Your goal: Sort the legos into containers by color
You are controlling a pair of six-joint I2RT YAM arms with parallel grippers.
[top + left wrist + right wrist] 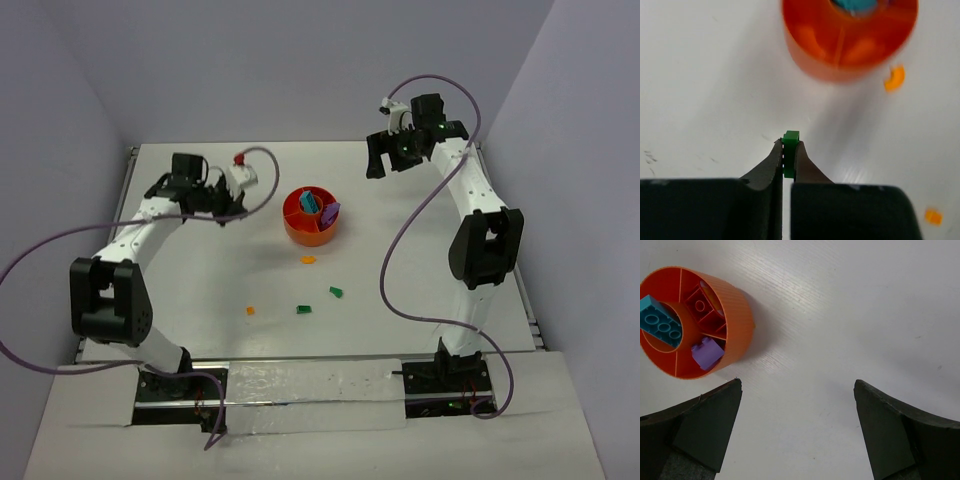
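Observation:
My left gripper [236,212] is left of the orange divided bowl [311,216] and above the table. In the left wrist view it [788,143] is shut on a small green brick [791,137], with the bowl [850,40] ahead. My right gripper [388,160] is open and empty, raised at the far right of the bowl. In the right wrist view it [797,384] is over bare table beside the bowl [737,322], which holds a teal brick [660,322], a purple block [706,352] and red pieces [702,307].
On the table in front of the bowl lie two green bricks [336,292] [303,309] and two orange pieces [309,259] [250,310]. The left wrist view shows the orange pieces [895,78] [933,216] too. Purple cables loop from both arms.

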